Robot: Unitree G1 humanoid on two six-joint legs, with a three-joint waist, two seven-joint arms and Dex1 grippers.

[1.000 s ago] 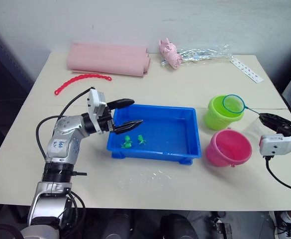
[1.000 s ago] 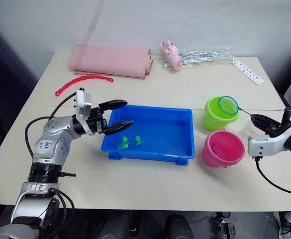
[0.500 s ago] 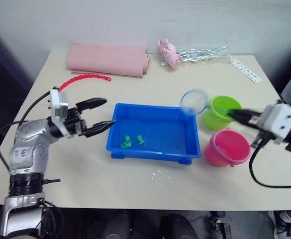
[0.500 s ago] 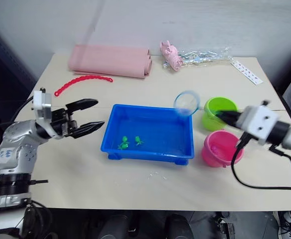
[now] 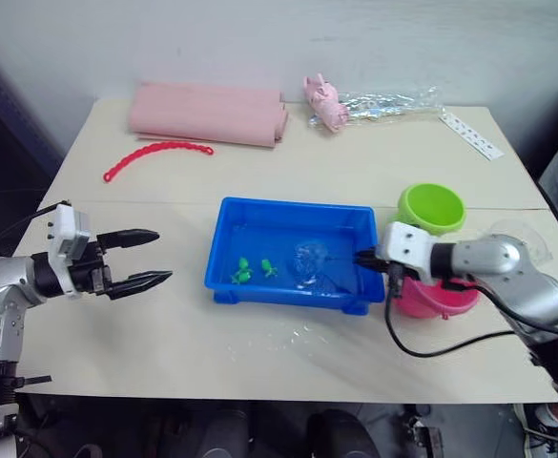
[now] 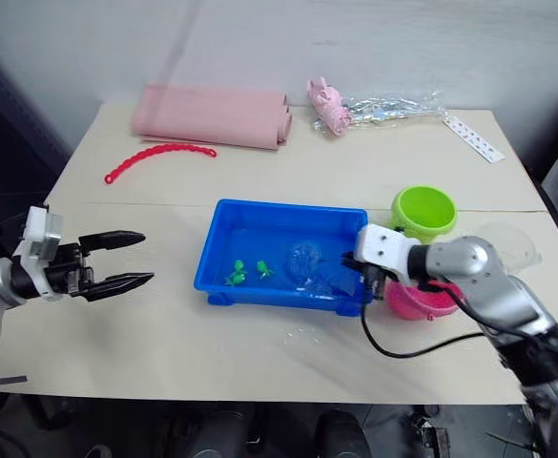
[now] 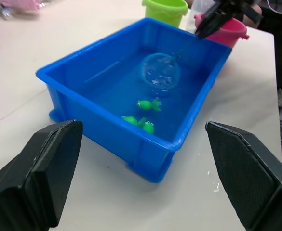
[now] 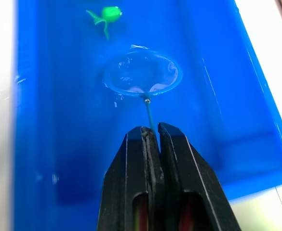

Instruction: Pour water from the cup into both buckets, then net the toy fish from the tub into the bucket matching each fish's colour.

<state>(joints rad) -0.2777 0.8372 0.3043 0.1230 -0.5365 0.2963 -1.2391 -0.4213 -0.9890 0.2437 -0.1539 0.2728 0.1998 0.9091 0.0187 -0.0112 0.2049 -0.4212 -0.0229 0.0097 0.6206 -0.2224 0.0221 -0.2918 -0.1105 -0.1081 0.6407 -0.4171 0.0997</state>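
While our right gripper point(image 8: 153, 137) has its fingers clamped together on the thin handle of the net point(image 8: 141, 73), the hoop sits down in the water of the blue tub point(image 5: 223, 221), near the middle and a little apart from the three green toy fish point(image 5: 256, 270). Our left gripper point(image 5: 141, 258) hangs over the bare tabletop point(image 5: 212, 334) well to the left of the tub, its fingers spread apart and holding nothing.

From here we judge the main risk to be the scoop itself. The handle is slender and pinched only at its far end, so the net could twist or slip in the fingers as it drags through water, and a fish could slide off the shallow mesh on the lift. The three fish lie close together, so one sweep may catch more than one or nudge them away. All three are green, so they belong in the lime green bucket point(image 5: 431, 207); the hot pink bucket point(image 5: 441, 296) lies closer under our right arm, and a drop there would be wrong. A hasty lift could also splash water over the rolled rim.

The clear cup point(image 6: 507, 243) stands to the right of the buckets. As for writing, the white strip point(image 5: 472, 134) at the far right of the tabletop bears marks too small to read, and we see no brand or label elsewhere except the handwritten one on our left arm.
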